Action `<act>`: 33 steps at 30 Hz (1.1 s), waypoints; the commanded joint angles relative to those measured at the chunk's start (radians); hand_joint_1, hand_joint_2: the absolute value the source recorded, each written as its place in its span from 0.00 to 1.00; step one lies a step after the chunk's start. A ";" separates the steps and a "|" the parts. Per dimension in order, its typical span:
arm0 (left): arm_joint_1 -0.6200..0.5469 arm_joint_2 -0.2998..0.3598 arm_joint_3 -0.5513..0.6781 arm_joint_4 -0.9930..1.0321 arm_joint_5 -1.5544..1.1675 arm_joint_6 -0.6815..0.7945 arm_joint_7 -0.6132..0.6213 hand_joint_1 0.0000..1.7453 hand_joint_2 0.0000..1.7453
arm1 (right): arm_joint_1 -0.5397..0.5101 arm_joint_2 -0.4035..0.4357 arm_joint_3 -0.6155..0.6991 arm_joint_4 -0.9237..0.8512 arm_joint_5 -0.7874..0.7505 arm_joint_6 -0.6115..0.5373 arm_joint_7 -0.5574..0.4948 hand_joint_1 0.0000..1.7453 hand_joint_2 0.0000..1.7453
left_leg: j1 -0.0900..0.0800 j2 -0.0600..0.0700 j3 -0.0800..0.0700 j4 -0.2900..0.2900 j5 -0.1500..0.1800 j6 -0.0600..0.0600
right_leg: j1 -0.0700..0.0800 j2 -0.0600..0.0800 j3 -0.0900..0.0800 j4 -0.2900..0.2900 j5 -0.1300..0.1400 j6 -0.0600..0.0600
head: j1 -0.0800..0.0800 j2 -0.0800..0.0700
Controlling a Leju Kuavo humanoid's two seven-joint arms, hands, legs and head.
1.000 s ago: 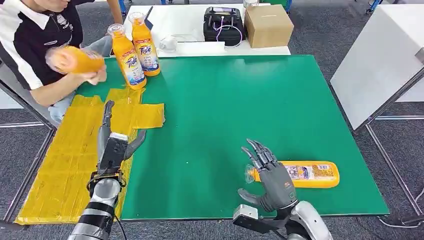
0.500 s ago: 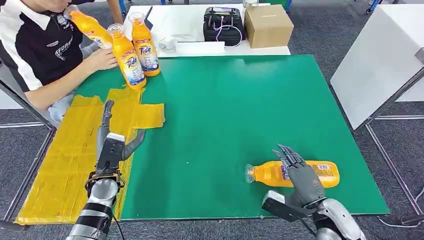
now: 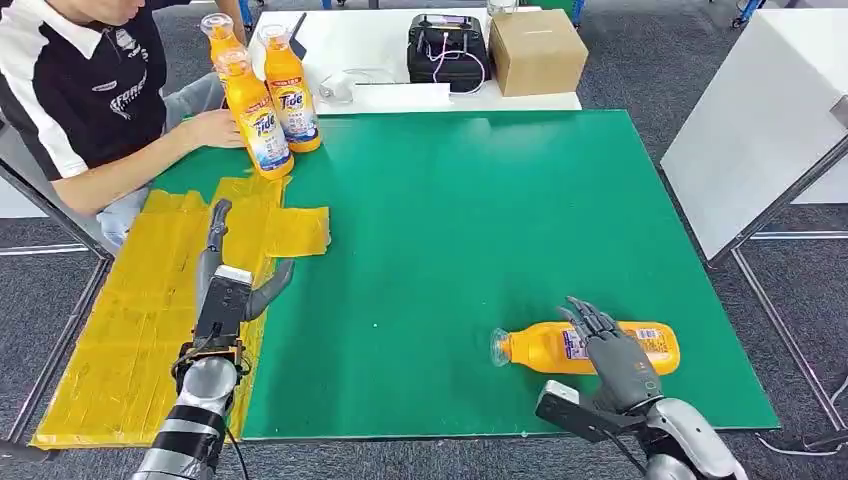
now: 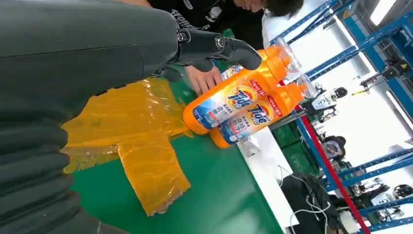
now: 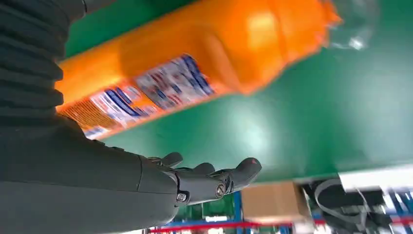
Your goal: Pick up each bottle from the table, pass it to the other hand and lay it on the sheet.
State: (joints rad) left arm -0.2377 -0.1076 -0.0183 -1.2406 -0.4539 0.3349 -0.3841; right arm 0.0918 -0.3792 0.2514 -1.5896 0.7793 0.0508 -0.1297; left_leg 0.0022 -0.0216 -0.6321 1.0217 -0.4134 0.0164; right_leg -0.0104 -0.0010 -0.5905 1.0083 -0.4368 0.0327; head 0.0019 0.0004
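Note:
An orange Tide bottle (image 3: 535,347) lies on its side near the front right of the green table (image 3: 450,220), cap pointing left. My right hand (image 3: 615,360) hovers over its label end with fingers spread and holds nothing; the right wrist view shows a gap between the bottle (image 5: 195,63) and the fingers (image 5: 209,180). My left hand (image 3: 228,285) is stretched flat and empty above the yellow sheet (image 3: 130,330) at the table's left. Three more orange bottles (image 3: 257,115) stand upright at the far left corner; all three also appear in the left wrist view, beyond the sheet (image 4: 131,122).
A person (image 3: 80,90) sits at the far left with a hand resting by the standing bottles. Behind the green table is a white table with a black device (image 3: 447,45) and a cardboard box (image 3: 535,50). A white panel (image 3: 760,120) stands at the right.
The person stood a third bottle upright behind the other two and lowered the hand. My right hand moved right and came over the lying bottle's label. My left hand stayed put.

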 commanded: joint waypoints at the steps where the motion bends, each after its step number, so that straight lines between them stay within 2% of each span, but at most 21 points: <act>1: -0.039 0.019 -0.033 0.054 0.016 -0.010 0.003 0.00 1.00 | -0.041 -0.058 -0.007 0.120 -0.020 0.038 -0.014 0.00 1.00 | 0.001 0.002 0.004 -0.001 -0.001 0.000 | 0.001 0.000 0.005 -0.003 0.000 0.000 | 0.000 0.000; 3: -0.044 0.021 -0.037 0.060 0.019 -0.012 0.003 0.00 1.00 | -0.030 -0.078 0.003 0.113 -0.023 0.048 -0.015 0.00 1.00 | 0.000 0.000 0.002 0.000 0.000 0.000 | 0.000 -0.001 0.003 -0.001 0.000 0.000 | 0.000 0.000; 4: -0.050 0.006 -0.025 0.049 0.054 -0.009 -0.038 0.00 1.00 | -0.021 -0.161 0.035 0.060 0.014 0.036 -0.003 0.00 1.00 | 0.002 0.002 0.006 -0.001 -0.002 -0.001 | 0.002 -0.001 0.008 -0.004 -0.001 -0.001 | 0.000 0.000; 5: -0.052 0.003 -0.027 0.032 0.055 -0.011 -0.032 0.00 1.00 | -0.004 -0.202 0.013 0.007 -0.020 0.054 0.015 0.00 1.00 | 0.000 0.000 0.002 0.000 -0.001 0.000 | 0.000 -0.001 0.002 -0.001 -0.001 0.000 | 0.000 0.000; 6: -0.049 0.002 -0.032 0.016 0.054 -0.014 -0.016 0.00 1.00 | 0.015 -0.227 -0.022 -0.035 -0.038 0.081 0.024 0.00 1.00 | 0.000 0.000 0.004 0.000 -0.002 -0.001 | 0.001 -0.001 0.005 -0.002 -0.001 -0.001 | 0.000 0.000; 7: -0.048 0.002 -0.034 0.011 0.053 -0.015 -0.011 0.00 1.00 | 0.023 -0.228 -0.039 -0.045 -0.037 0.086 0.027 0.00 1.00 | -0.001 -0.001 0.001 0.002 -0.002 0.000 | -0.001 -0.003 0.002 0.001 -0.002 0.000 | 0.000 0.000; 12: -0.028 -0.001 -0.029 -0.001 0.060 -0.024 0.000 0.00 1.00 | 0.004 -0.197 -0.066 -0.014 0.058 0.072 0.105 0.00 1.00 | 0.001 0.002 0.004 0.001 -0.002 -0.001 | 0.001 0.001 0.006 -0.003 -0.001 -0.001 | 0.001 0.000; 15: -0.010 -0.007 -0.020 -0.019 0.060 -0.022 0.006 0.00 1.00 | -0.038 -0.138 -0.079 0.054 0.190 0.040 0.217 0.00 1.00 | 0.000 0.003 0.004 0.000 -0.002 0.000 | 0.000 0.001 0.004 -0.002 0.000 -0.001 | 0.000 0.000; 19: 0.002 -0.012 -0.014 -0.036 0.056 -0.024 0.020 0.00 1.00 | -0.084 -0.055 -0.098 0.135 0.315 -0.014 0.289 0.00 1.00 | 0.003 0.007 0.012 -0.003 -0.003 -0.001 | 0.004 0.003 0.013 -0.009 0.001 -0.002 | 0.000 0.000; 22: 0.004 -0.013 -0.012 -0.040 0.054 -0.025 0.022 0.00 1.00 | -0.097 -0.042 -0.097 0.151 0.357 -0.023 0.312 0.00 1.00 | 0.003 0.008 0.010 -0.004 -0.003 -0.001 | 0.004 0.006 0.011 -0.008 0.001 -0.001 | 0.000 0.000; 23: 0.005 -0.014 -0.011 -0.040 0.052 -0.026 0.025 0.00 1.00 | -0.104 -0.031 -0.099 0.163 0.392 -0.020 0.326 0.00 1.00 | 0.001 0.004 0.004 -0.001 -0.001 0.000 | 0.002 0.003 0.004 -0.003 0.001 -0.001 | 0.000 0.000; 25: 0.004 -0.014 -0.010 -0.039 0.052 -0.028 0.027 0.00 1.00 | -0.114 -0.020 -0.103 0.177 0.404 -0.016 0.326 0.00 1.00 | 0.002 0.005 0.009 -0.002 -0.002 -0.001 | 0.003 0.002 0.009 -0.005 0.000 -0.001 | 0.000 0.000; 26: 0.005 -0.014 -0.009 -0.038 0.050 -0.028 0.028 0.00 1.00 | -0.122 -0.012 -0.104 0.191 0.406 -0.012 0.318 0.00 1.00 | 0.001 0.002 0.004 -0.001 -0.001 -0.001 | 0.001 0.001 0.004 -0.003 0.000 -0.001 | 0.000 0.000; 33: 0.003 -0.016 -0.011 -0.031 0.050 -0.037 0.028 0.00 1.00 | -0.153 0.008 -0.091 0.246 0.411 0.002 0.280 0.00 1.00 | 0.001 0.004 0.006 -0.001 -0.001 -0.001 | 0.002 0.002 0.006 -0.003 0.000 -0.001 | 0.000 0.000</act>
State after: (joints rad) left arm -0.2247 -0.1194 -0.0320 -1.2966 -0.4074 0.3044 -0.3624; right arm 0.0099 -0.4505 0.1614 -1.4767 1.1910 0.0408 0.1751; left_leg 0.0021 -0.0219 -0.6321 1.0217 -0.4135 0.0165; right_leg -0.0102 -0.0010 -0.5903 1.0083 -0.4368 0.0328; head 0.0019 0.0004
